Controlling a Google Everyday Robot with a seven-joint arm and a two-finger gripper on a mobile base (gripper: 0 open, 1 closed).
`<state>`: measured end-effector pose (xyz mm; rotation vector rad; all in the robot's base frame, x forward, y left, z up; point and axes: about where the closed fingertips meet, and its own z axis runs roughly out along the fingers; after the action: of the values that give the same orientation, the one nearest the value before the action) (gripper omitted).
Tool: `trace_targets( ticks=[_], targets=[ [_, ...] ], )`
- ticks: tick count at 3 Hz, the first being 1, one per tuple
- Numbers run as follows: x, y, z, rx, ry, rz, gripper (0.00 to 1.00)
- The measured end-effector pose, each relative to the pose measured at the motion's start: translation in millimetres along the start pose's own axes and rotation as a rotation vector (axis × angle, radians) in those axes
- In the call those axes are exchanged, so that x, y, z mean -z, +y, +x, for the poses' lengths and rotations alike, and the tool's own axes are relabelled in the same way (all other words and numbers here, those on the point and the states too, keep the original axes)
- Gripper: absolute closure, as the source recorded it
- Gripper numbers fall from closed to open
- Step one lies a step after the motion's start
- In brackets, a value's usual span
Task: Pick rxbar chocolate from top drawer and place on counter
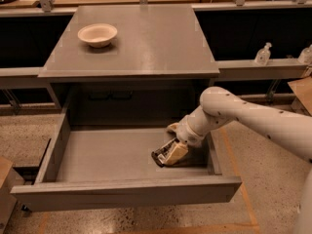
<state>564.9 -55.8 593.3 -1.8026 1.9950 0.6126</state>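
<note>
The bar [159, 157] lies in the open drawer [122, 193], toward 4 o'clock on its floor, with the gripper [171, 153] down upon it, grasping or not I cannot tell; lifting it out and setting it on the counter [156, 38] at 12 o'clock are not yet done.

Smooth, faintly shiny counter [146, 48]; pale plastic pincer [169, 154] inside matt top drawer [122, 192]
</note>
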Motion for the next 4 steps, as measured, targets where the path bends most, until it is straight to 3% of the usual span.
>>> trace_targets(
  ticks=[2, 3, 4],
  targets=[
    [7.3, 1.4, -4.6, 0.001, 0.005, 0.006, 0.87],
    [10.1, 1.6, -6.4, 0.001, 0.004, 0.006, 1.00],
    [10.3, 1.6, -6.5, 0.002, 0.004, 0.006, 1.00]
  ],
)
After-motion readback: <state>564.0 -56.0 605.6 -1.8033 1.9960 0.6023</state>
